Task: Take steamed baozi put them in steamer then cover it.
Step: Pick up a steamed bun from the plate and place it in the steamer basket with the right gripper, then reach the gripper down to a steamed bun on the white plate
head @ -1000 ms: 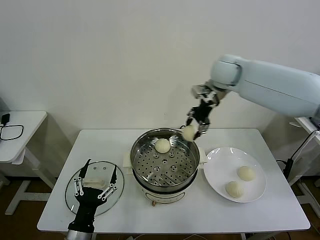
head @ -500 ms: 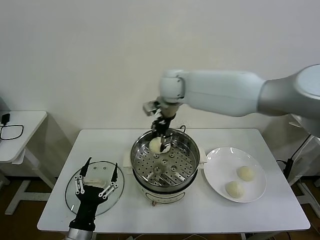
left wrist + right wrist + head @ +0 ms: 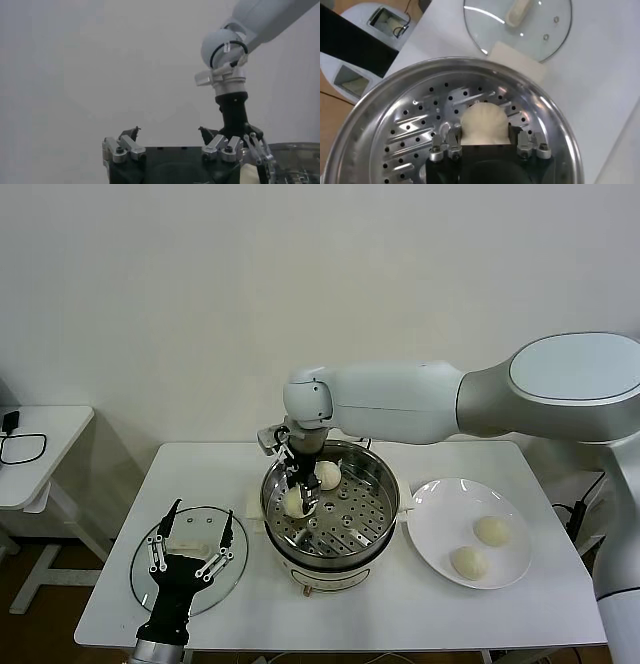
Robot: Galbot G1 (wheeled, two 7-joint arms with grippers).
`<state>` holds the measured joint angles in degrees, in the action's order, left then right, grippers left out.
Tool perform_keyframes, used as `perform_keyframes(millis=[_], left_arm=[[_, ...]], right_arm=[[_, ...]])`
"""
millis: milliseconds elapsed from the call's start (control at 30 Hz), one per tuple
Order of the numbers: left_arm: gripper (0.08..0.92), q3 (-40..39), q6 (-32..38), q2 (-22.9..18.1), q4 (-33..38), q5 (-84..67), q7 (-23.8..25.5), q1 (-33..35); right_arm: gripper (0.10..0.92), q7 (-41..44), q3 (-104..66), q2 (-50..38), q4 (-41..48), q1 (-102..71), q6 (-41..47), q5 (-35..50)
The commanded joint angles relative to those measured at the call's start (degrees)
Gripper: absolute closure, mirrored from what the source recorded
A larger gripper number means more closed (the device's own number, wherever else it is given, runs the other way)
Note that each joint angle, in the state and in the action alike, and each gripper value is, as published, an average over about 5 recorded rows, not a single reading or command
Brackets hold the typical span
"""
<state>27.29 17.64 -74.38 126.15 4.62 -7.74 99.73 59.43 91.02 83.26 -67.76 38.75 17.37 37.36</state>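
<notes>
While the right arm reaches across from the right side of the tabletop (image 3: pixel 540 604), the right gripper (image 3: pixel 300 496) sits low inside the steamer (image 3: pixel 330 509), over the left part of the perforated tray. Its fingers (image 3: pixel 451 142) bracket one baozi (image 3: pixel 484 126) on both sides; the bun appears to rest on the tray, though contact underneath is hard to confirm from either view. Grip reads as closed on that bun, not yet released.

A second baozi (image 3: pixel 328 475) lies on the tray toward the far rim, just beside the gripper. Two more baozi (image 3: pixel 491 530) (image 3: pixel 468 562) remain on the white plate (image 3: pixel 440 494), to the right of the steamer and near it.

Left gripper (image 3: pixel 190 546) hovers parked over the glass lid (image 3: pixel 145 579), which lies flat on the tabletop left of the steamer; its fingers are spread wide, holding nothing. The lid's white handle (image 3: pixel 519 12) shows in the right wrist view, beyond the steamer rim.
</notes>
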Motion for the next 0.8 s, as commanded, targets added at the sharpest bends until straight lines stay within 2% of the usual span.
perform_keyframes(millis=[33, 267, 533, 800], left_arm=[[0.177, 0.2, 0.0, -0.1, 0.0, -0.1, -0.1, 0.0], [0.177, 0.6, -0.1, -0.2, 0.1, -0.1, -0.1, 0.2], [0.177, 0.4, -0.1, -0.2, 0.3, 0.0, -0.1, 0.4], [0.177, -0.1, -0.2, 0.0, 0.2, 0.0, -0.1, 0.0]], right_arm=[[0.351, -2.6, 0.7, 1.5, 0.5, -2.5, 0.7, -0.1], [0.213, -3.4, -0.9, -1.5, -1.9, -1.6, 0.6, -0.2], [0.203, 1.1, -6.3, -14.0, -10.0, 4.3, -0.6, -3.3], [0.203, 14.9, -12.9, -32.2, -11.6, 8.8, -8.8, -13.0]])
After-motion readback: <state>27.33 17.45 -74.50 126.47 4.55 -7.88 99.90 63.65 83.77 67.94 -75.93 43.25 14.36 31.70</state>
